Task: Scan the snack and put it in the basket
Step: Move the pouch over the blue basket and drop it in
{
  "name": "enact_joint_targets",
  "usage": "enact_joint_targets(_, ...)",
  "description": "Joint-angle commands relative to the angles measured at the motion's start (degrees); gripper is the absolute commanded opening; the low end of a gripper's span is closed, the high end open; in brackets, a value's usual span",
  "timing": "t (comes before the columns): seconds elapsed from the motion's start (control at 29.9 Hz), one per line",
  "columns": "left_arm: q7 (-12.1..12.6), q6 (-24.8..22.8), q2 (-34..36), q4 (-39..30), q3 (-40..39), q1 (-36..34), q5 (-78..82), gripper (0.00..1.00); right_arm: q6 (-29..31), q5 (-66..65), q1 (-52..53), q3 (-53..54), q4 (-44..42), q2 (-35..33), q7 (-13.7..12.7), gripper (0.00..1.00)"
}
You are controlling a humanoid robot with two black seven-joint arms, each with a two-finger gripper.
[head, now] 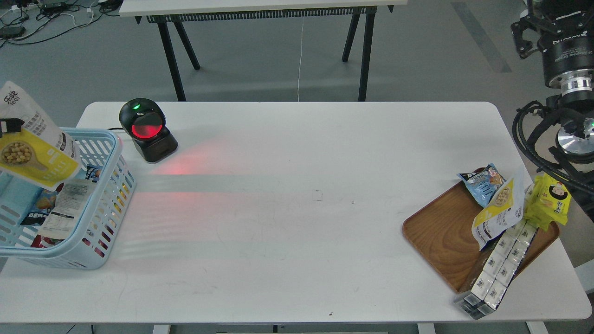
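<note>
One snack (35, 139) | over basket (104, 195) | top up-left, long axis tilted

Snack (35, 139) seemingly over basket (100, 204), scanner (147, 131) just right

White table (287, 153) fills the view, rounded corners, a few small dark specks mid-surface. Far left, the blue basket (104, 204) sits on it, running off the left edge of view. Just behind it stands the black scanner (146, 130), window glowing red, throwing a red sheen across the tabletop. Near right, the wooden tray (441, 236) rests at an angle.
</note>
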Motion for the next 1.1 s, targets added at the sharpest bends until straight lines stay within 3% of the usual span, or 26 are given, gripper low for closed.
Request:
enact_joint_targets(0.0,0.0,0.0,-0.5,0.1,0.7,0.1,0.1,0.02,0.0,0.0,-0.1,0.0,0.0,0.0,0.1,0.99)
enact_joint_targets(0.23,0.0,0.0,-0.8,0.0,1.3,0.0,0.1,0.06,0.0,0.0,-0.3,0.1,0.0,-0.6,0.1,0.99)
enact_joint_targets(0.4,0.0,0.0,-0.8,-0.2,0.8,-0.1,-0.1,0.28,0.0,0.0,-0.3,0.1,0.0,-0.8,0.1,0.99)
enact_joint_targets(0.6,0.0,0.0,-0.7,-0.9,-0.1,-1.2,-2.6,0.43,0.0,0.0,-0.3,0.1,0.1,-0.7,0.0,0.99)
enact_joint_targets(0.67,0.0,0.0,-0.6,-0.3,-2.3,-2.3,-7.7,0.55,0.0,0.0,-0.3,0.0,0.1,-0.7,-0.1,0.99)
enact_joint_targets(0.73,0.0,0.0,-0.8,1.1,-5.5,-3.3,-14.9,0.83,0.0,-0.1,-0.2,-0.3,0.1,-0.7,-0.2,0.99)
enact_joint_targets(0.8,0.0,0.0,-1.5,4.0,-8.3,-3.3,-22.7,0.99,0.0,-0.3,0.1,-0.4,-0.1,-0.7,-0.2,0.99)
enact_joint_targets(1.07,0.0,0.0,-5.7,9.1,-13.0,-4.2,-40.9,1.0,0.0,-0.4,0.5,0.7,1.2,-0.9,0.1,0.99)
